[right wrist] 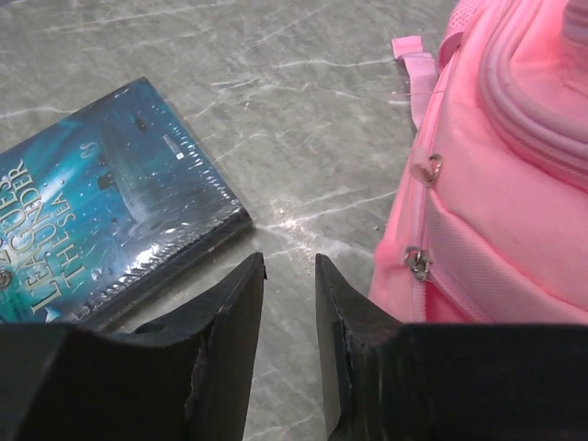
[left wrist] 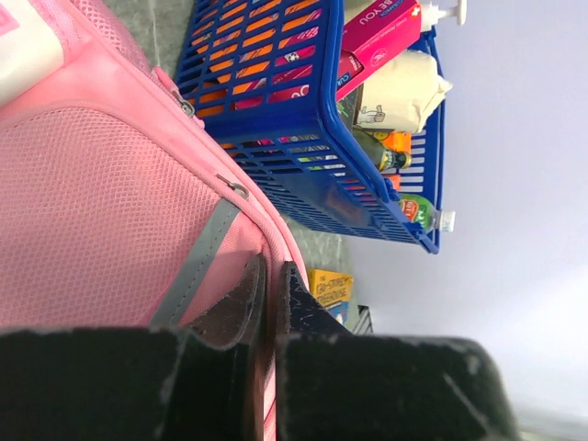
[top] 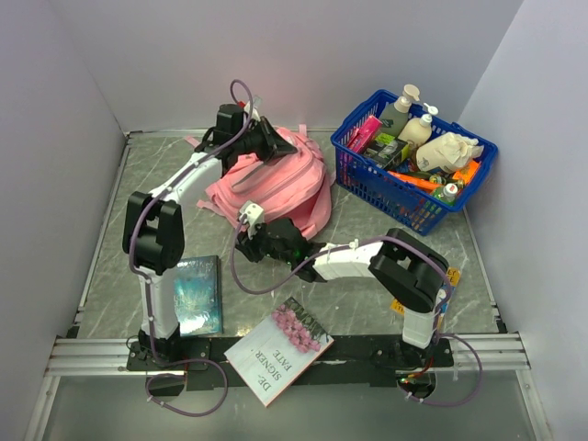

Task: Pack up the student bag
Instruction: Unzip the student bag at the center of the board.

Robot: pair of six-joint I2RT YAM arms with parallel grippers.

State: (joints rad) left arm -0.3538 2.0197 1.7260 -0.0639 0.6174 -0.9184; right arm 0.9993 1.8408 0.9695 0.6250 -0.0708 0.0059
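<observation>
The pink student bag [top: 280, 184] lies in the middle of the table. My left gripper [top: 268, 140] is at its far top end; in the left wrist view the jaws [left wrist: 274, 271] are shut on a pink edge of the bag [left wrist: 101, 211] beside a grey strip. My right gripper [top: 250, 230] hovers low at the bag's near left side. In the right wrist view it [right wrist: 289, 262] is narrowly open and empty over bare table, with the bag [right wrist: 496, 202] and two metal zipper pulls [right wrist: 418, 262] just to its right.
A blue plastic basket [top: 413, 170] full of bottles and boxes stands at the back right, also in the left wrist view [left wrist: 276, 119]. A blue wrapped book [top: 196, 294] [right wrist: 101, 202] lies front left. A white book [top: 278, 354] overhangs the front rail. A yellow book [top: 452, 276] lies by the right arm.
</observation>
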